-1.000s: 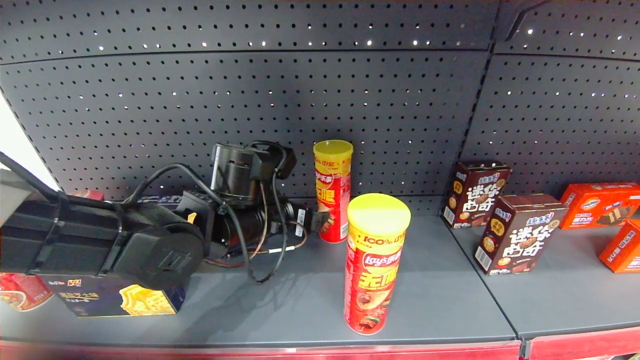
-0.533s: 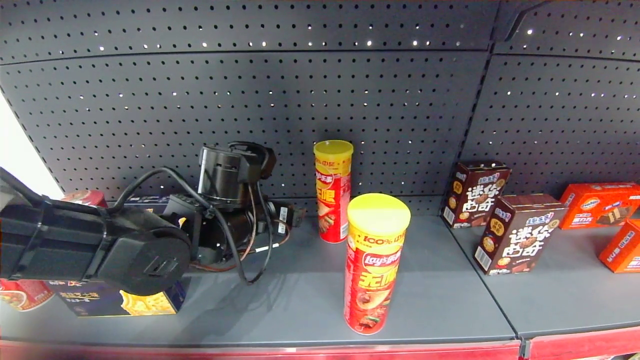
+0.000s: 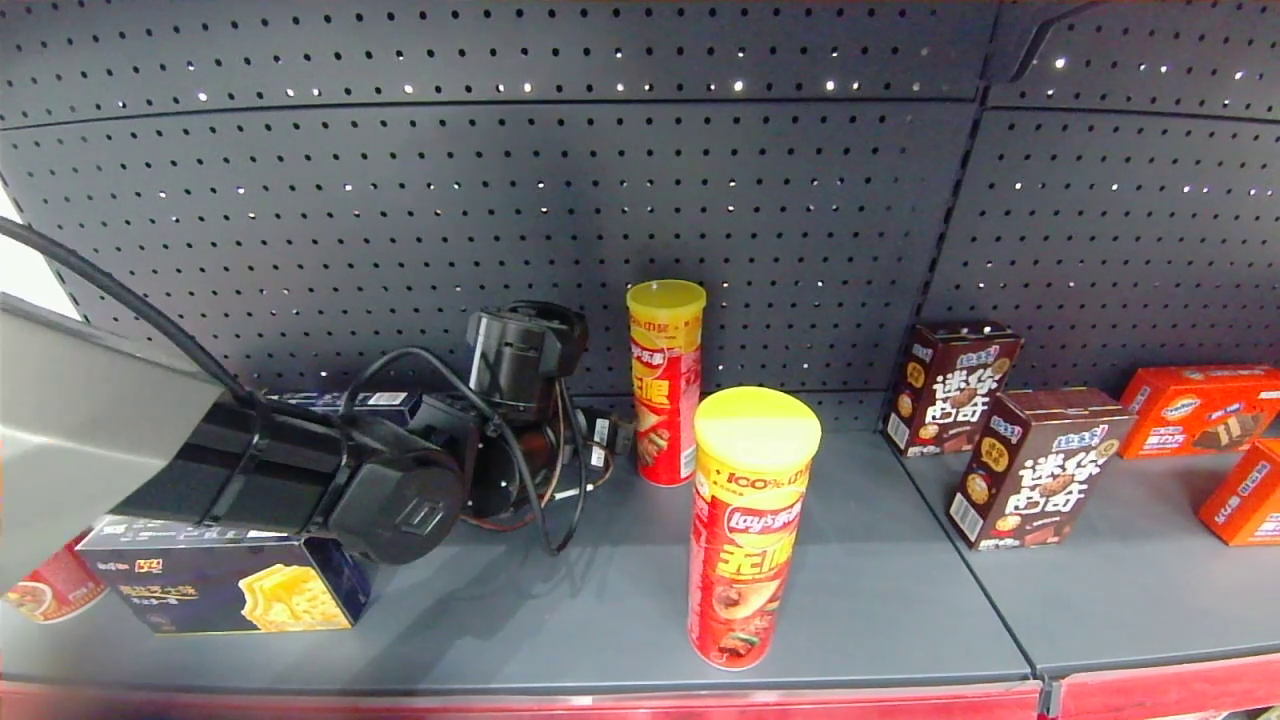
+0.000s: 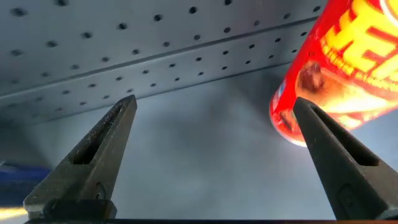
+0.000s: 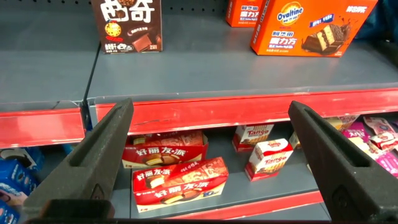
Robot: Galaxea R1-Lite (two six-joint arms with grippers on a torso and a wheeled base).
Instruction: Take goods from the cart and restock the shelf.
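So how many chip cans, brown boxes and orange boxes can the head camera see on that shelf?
Chip cans: 2
Brown biscuit boxes: 2
Orange boxes: 2
Total: 6

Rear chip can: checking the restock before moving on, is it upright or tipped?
Upright: the rear chip can stands on its base on the shelf, yellow lid uppermost.

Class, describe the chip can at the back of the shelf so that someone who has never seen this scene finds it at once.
Look at the grey shelf with the dotted back wall. Near its middle stand two red cans with yellow lids. The one meant is the rear can, close to the wall; the front can stands nearer the shelf's edge.
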